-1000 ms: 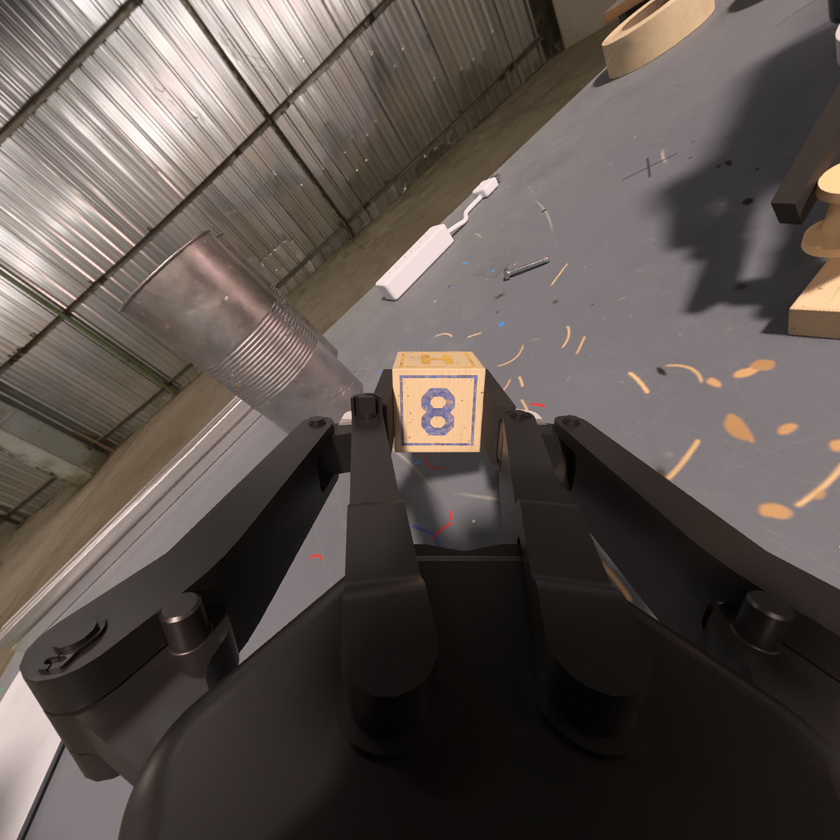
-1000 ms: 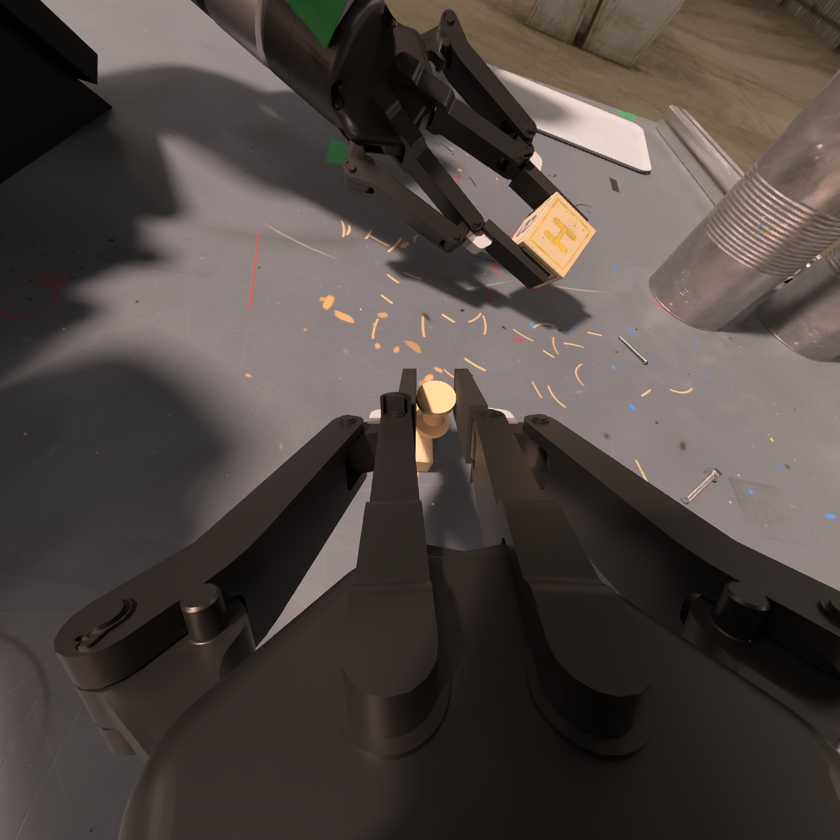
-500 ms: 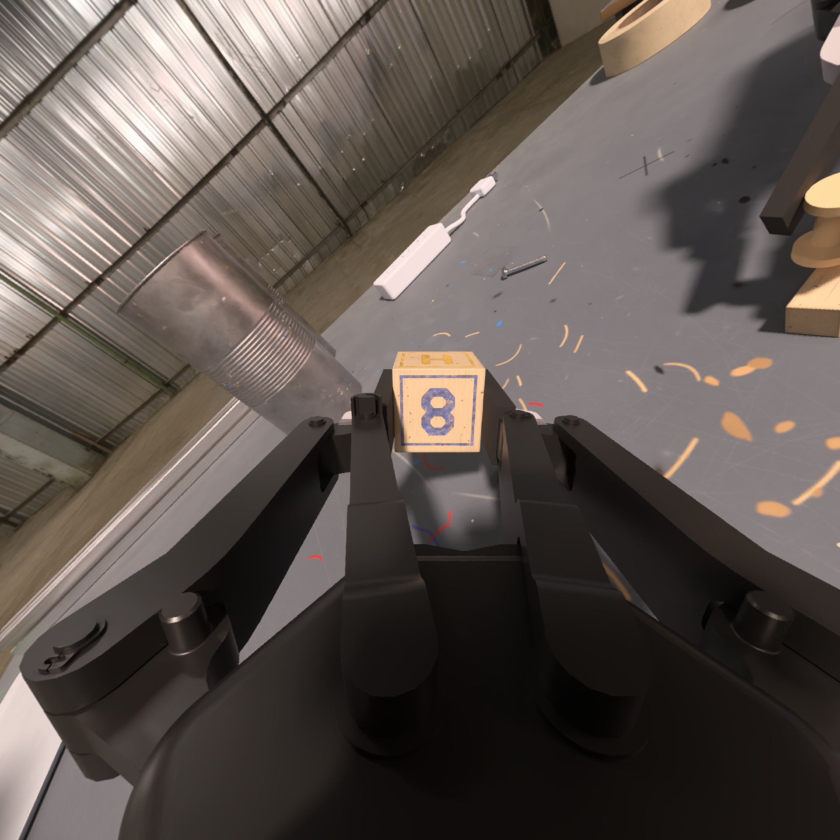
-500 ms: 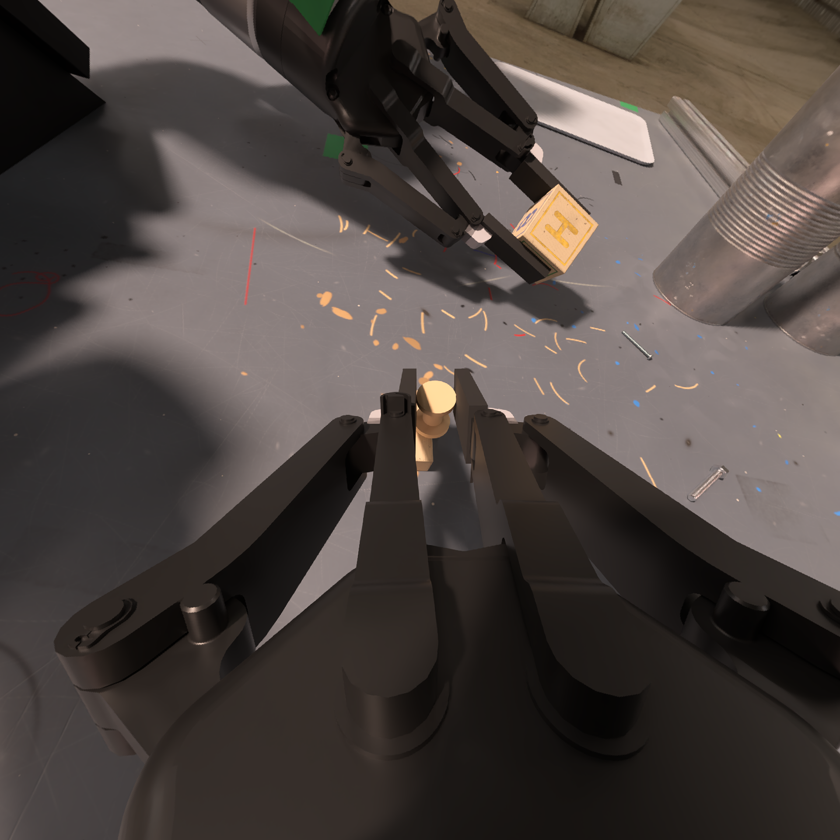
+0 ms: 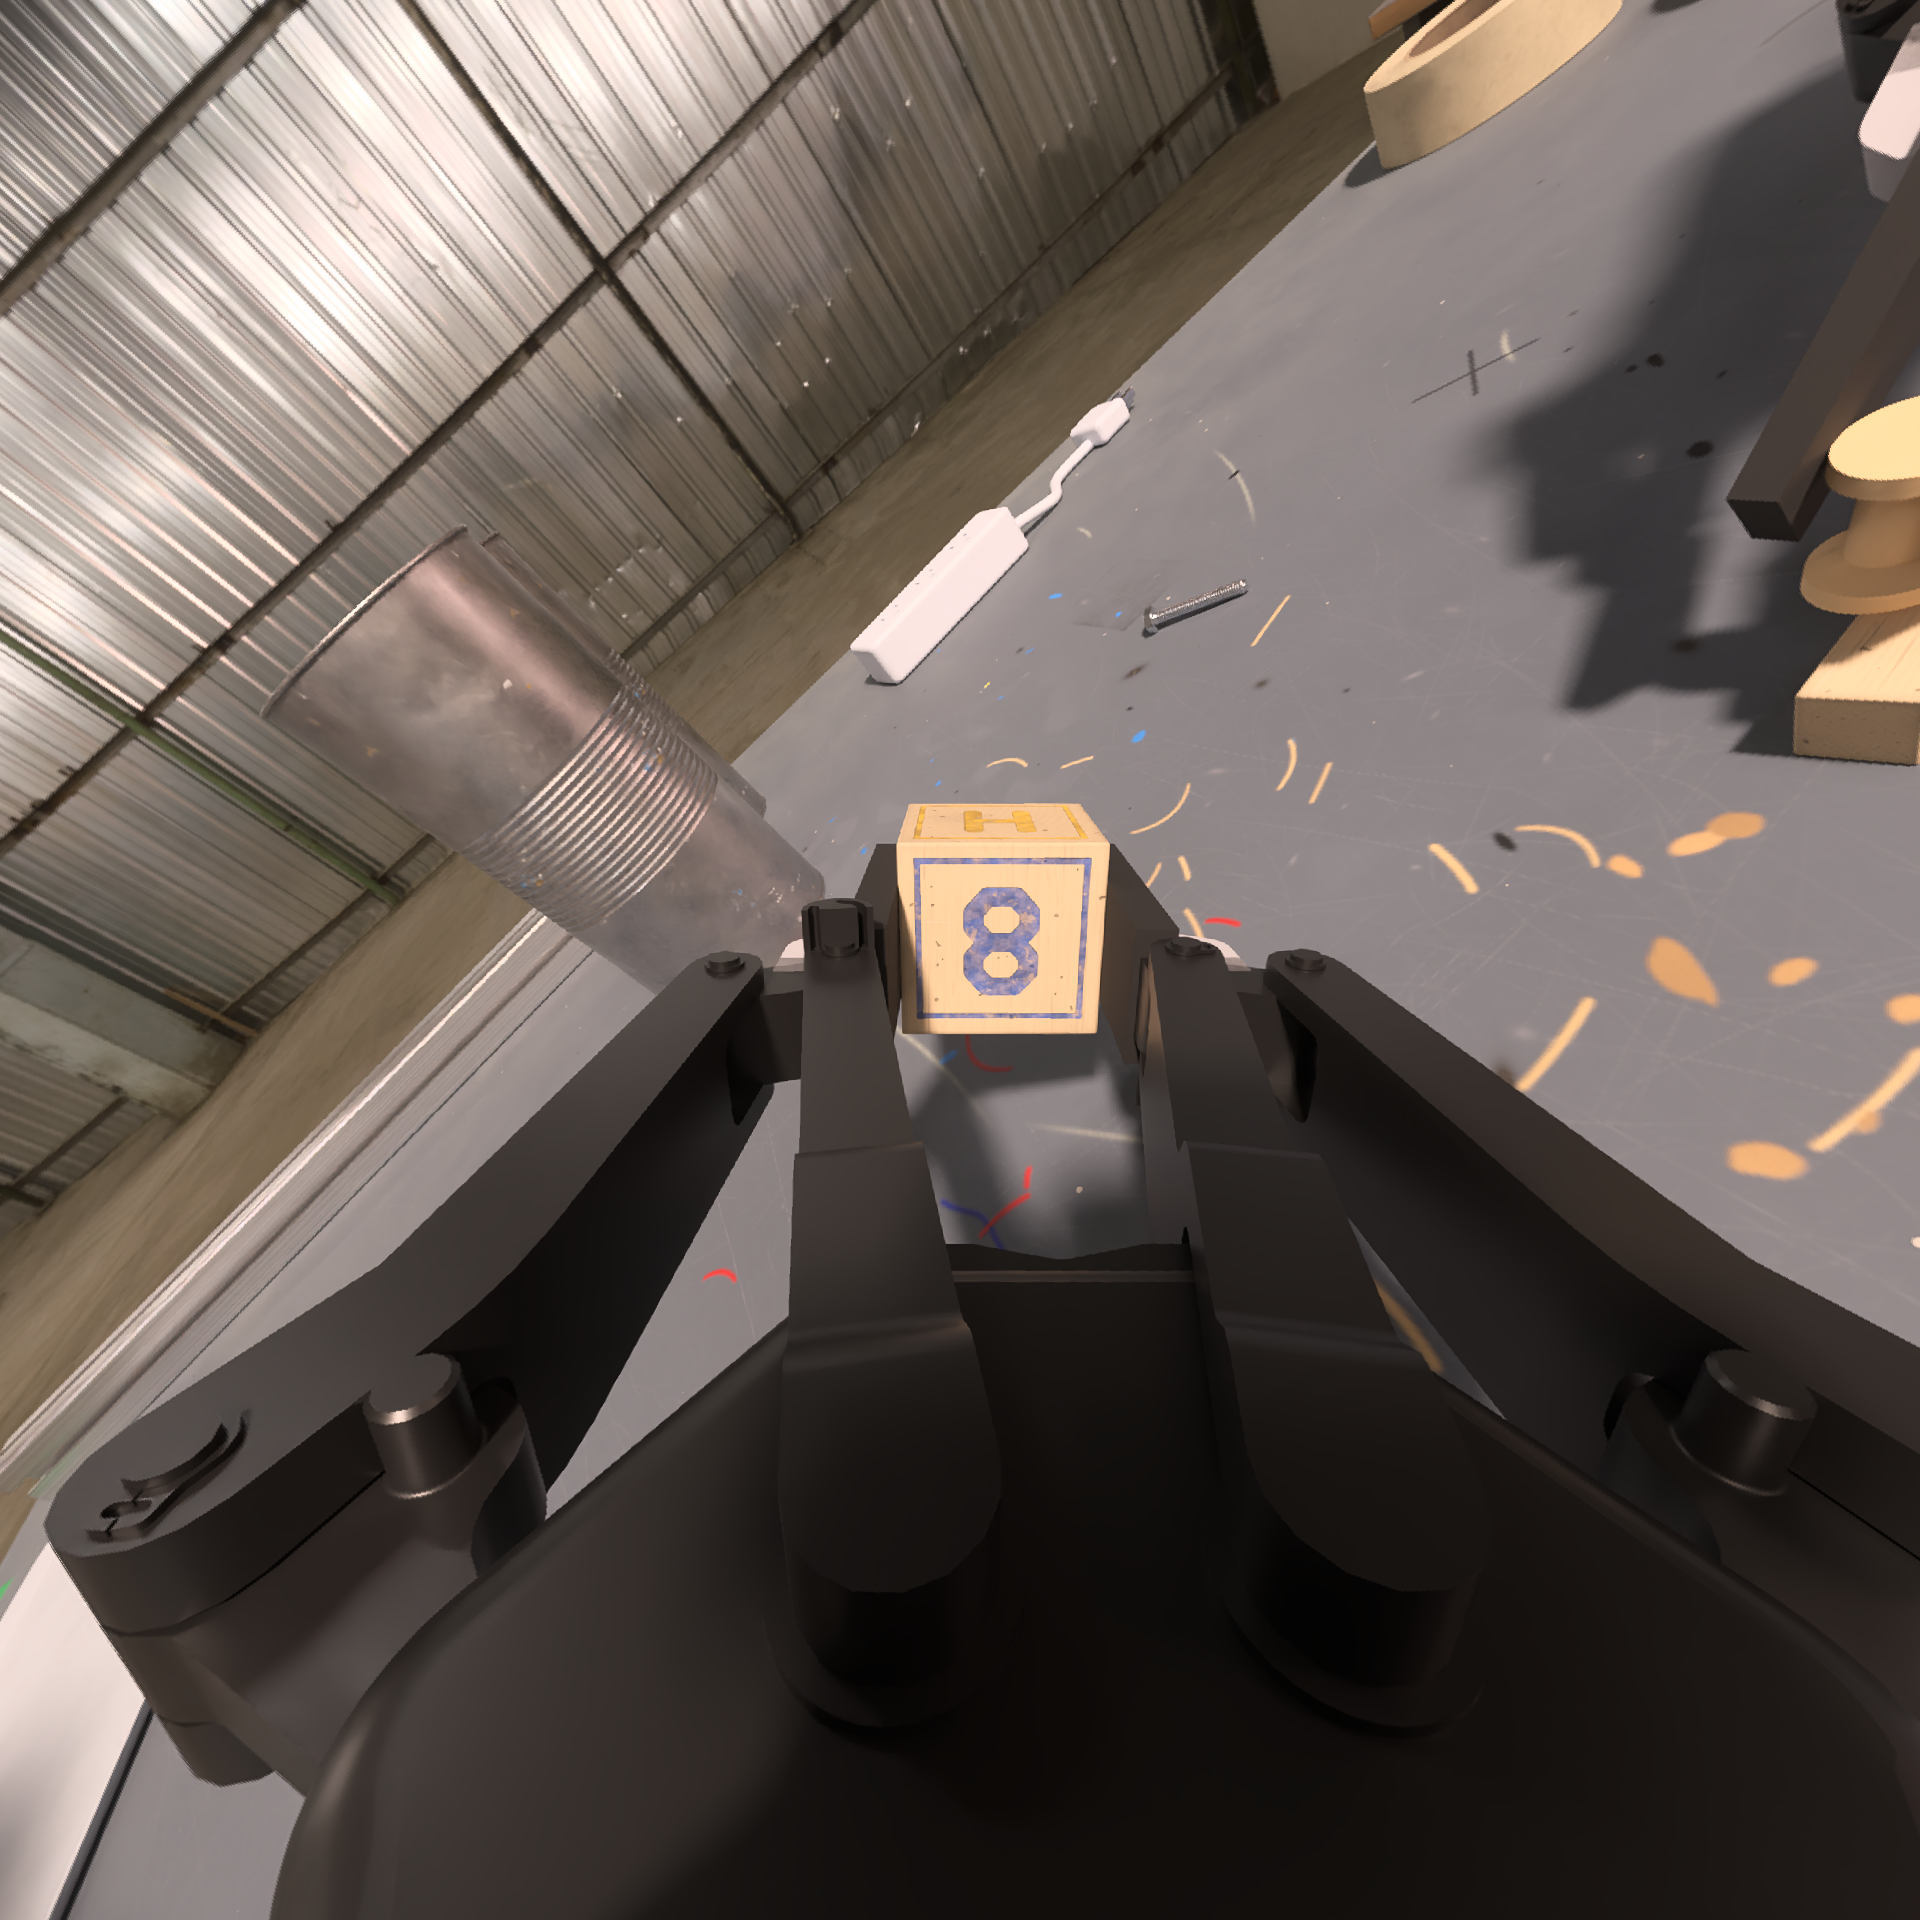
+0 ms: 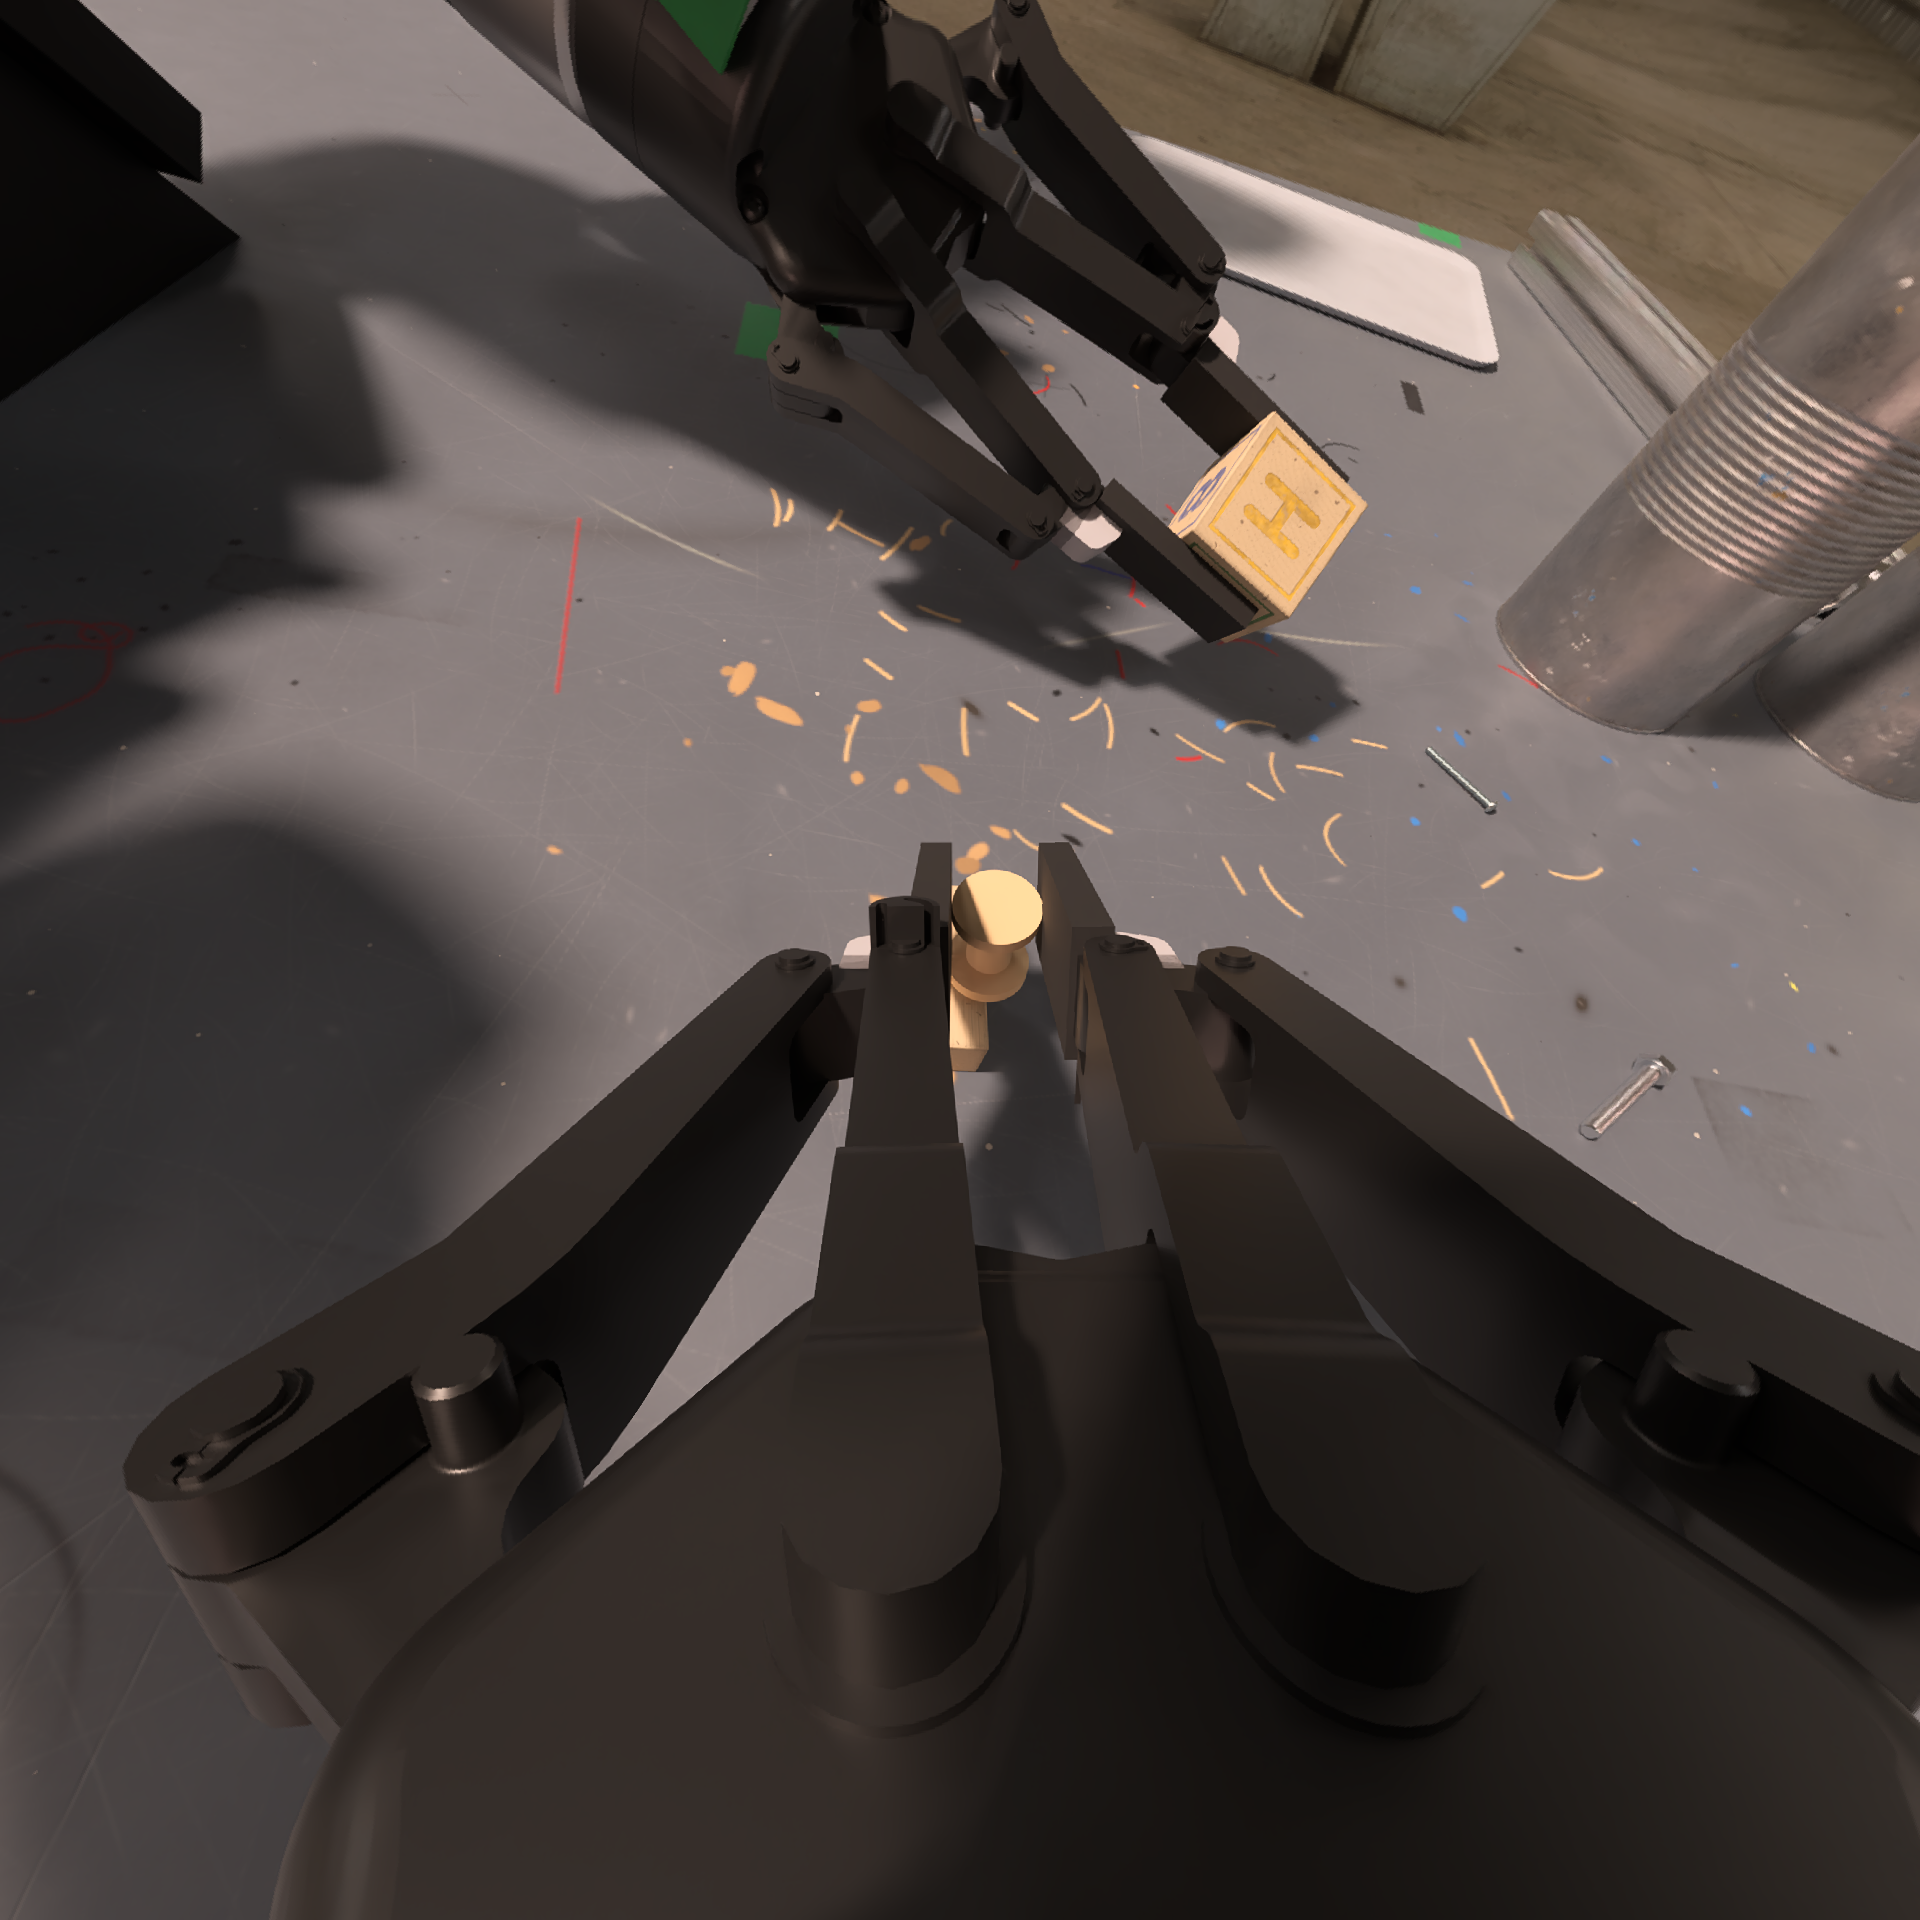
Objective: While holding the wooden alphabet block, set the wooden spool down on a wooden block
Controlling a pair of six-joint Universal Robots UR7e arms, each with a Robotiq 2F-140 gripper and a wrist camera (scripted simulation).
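My left gripper point(image 5: 1003, 920) is shut on the wooden alphabet block point(image 5: 1000, 935) and holds it above the grey table; both also show in the right wrist view, gripper point(image 6: 1242, 520) and block point(image 6: 1283, 520). My right gripper point(image 6: 994, 868) is shut on the pale wooden spool point(image 6: 995, 914), upright. Its lower flange sits on a plain wooden block point(image 6: 969, 1034). In the left wrist view the spool point(image 5: 1870, 520) stands on that block point(image 5: 1860, 707) at the right edge, with a dark right finger point(image 5: 1818, 436) beside it.
Two metal cans point(image 6: 1714, 540) stand at the right, near the left gripper. A white power strip point(image 5: 945, 582), a bolt point(image 5: 1195, 603), screws point(image 6: 1460, 779) point(image 6: 1626, 1096) and wood shavings lie on the table. A wooden ring point(image 5: 1486, 73) is far off. A white pad point(image 6: 1361, 281) lies at the table's corner.
Both views have shifted only slightly. The spool stays between my right fingers on the wooden block, and the alphabet block stays in my left gripper.
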